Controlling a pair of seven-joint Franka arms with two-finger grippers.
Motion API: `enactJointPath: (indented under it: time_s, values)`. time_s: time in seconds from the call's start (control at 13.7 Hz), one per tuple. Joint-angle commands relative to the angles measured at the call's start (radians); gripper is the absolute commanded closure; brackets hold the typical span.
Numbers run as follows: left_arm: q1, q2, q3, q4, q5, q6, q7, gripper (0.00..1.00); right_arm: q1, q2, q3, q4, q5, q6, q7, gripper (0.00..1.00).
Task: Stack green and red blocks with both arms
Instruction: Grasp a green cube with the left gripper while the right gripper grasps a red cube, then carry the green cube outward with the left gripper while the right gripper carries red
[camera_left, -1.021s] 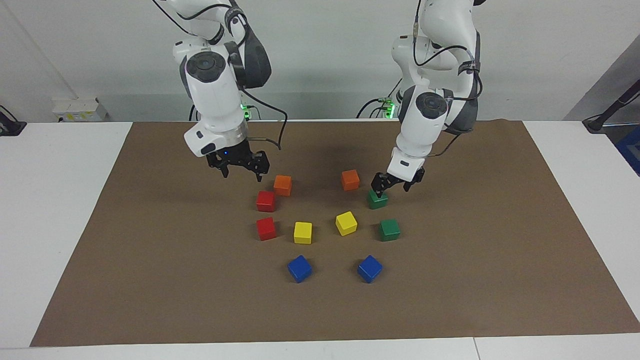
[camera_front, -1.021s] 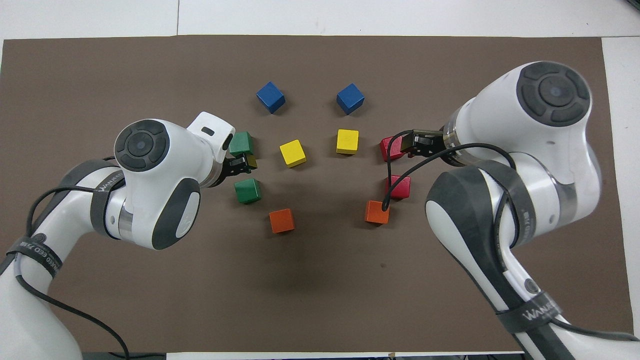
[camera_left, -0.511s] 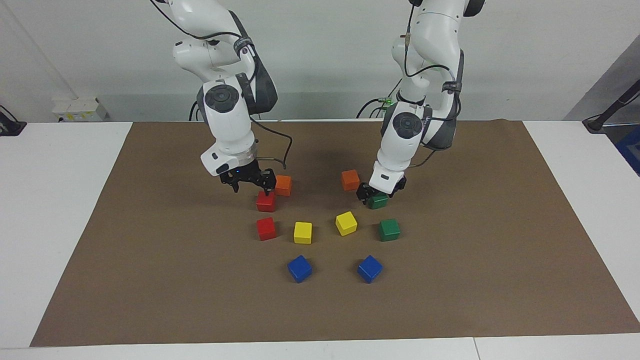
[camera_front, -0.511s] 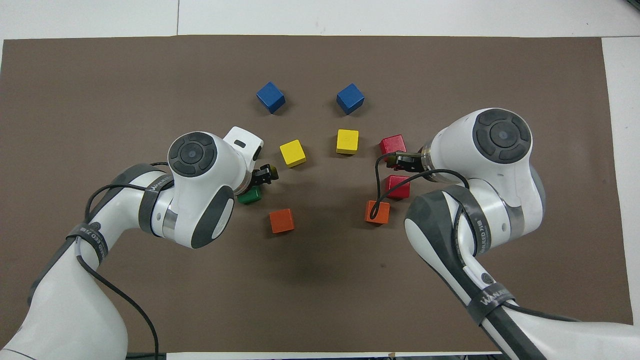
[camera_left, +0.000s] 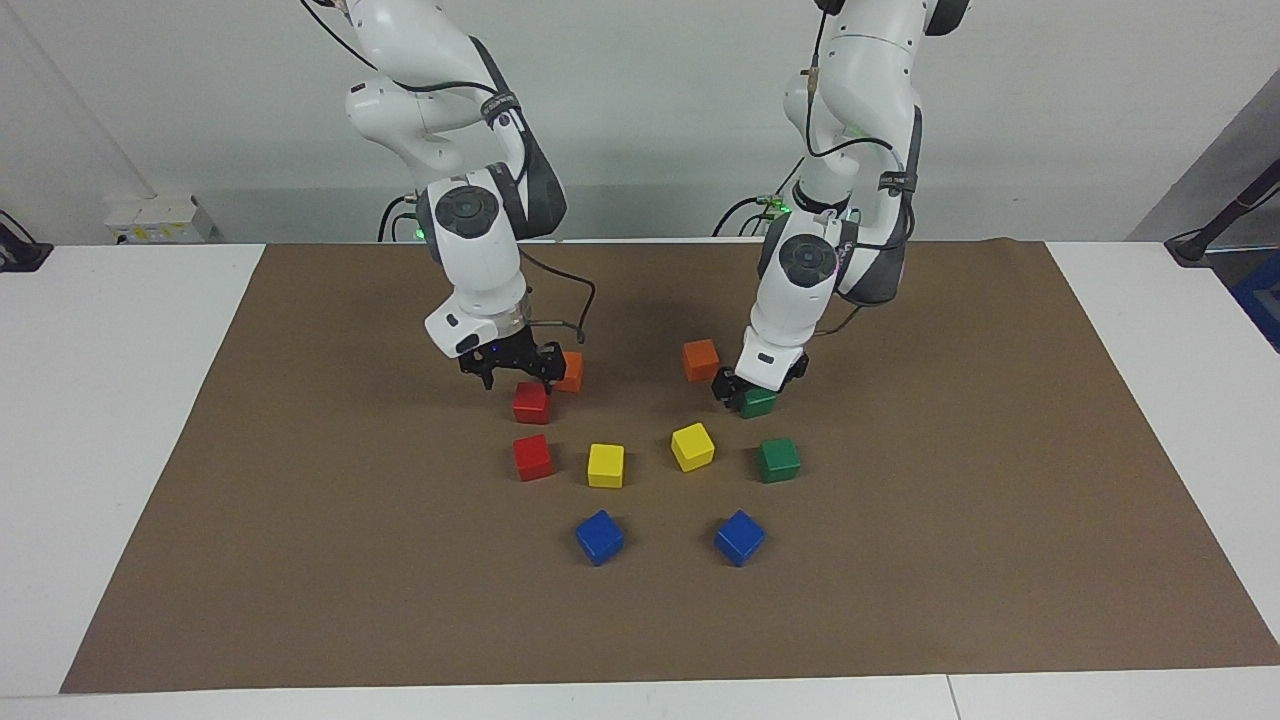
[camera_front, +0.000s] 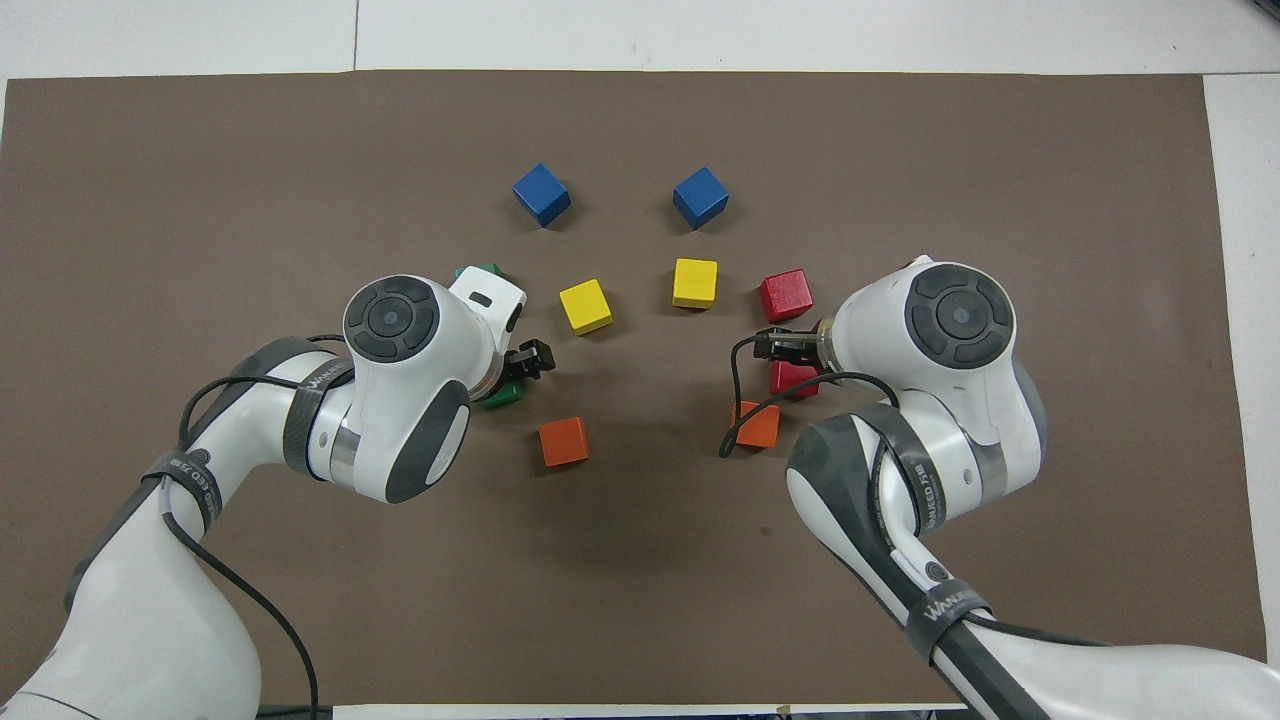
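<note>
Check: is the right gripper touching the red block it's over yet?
Cannot tell. In the facing view the right gripper sits at the top edge of the nearer red block, fingers open, with no plain gap or contact; the overhead view hides it.

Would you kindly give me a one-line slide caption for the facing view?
Left gripper open around a green block, right gripper open over a red block.

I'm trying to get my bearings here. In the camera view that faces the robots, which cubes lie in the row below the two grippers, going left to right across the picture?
Red block → yellow cube → second yellow cube → green block.
</note>
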Motion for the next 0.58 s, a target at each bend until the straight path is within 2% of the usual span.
enactJointPath:
  time_s: [0.0, 0.07, 0.15, 0.22, 0.51]
  values:
    - [-0.018, -0.016, 0.014, -0.047, -0.01, 0.052, -0.018, 0.15, 0.004, -0.007, 0.001, -0.059, 0.008, 0.071, 0.017, 0.0]
    - [-0.02, -0.017, 0.014, -0.059, -0.01, 0.067, -0.026, 0.43, 0.004, -0.004, 0.001, -0.063, 0.008, 0.075, 0.014, 0.0]
    - [-0.018, -0.019, 0.014, -0.065, -0.01, 0.068, -0.015, 0.93, 0.004, 0.006, 0.001, -0.066, 0.008, 0.089, 0.014, 0.0]
    - [-0.018, -0.019, 0.014, -0.065, -0.01, 0.065, -0.015, 1.0, 0.004, 0.007, 0.001, -0.085, 0.009, 0.11, 0.014, 0.0]
    - [-0.012, -0.019, 0.014, -0.055, -0.01, 0.062, 0.0, 1.0, 0.004, 0.025, 0.001, -0.126, 0.008, 0.183, 0.011, 0.0]
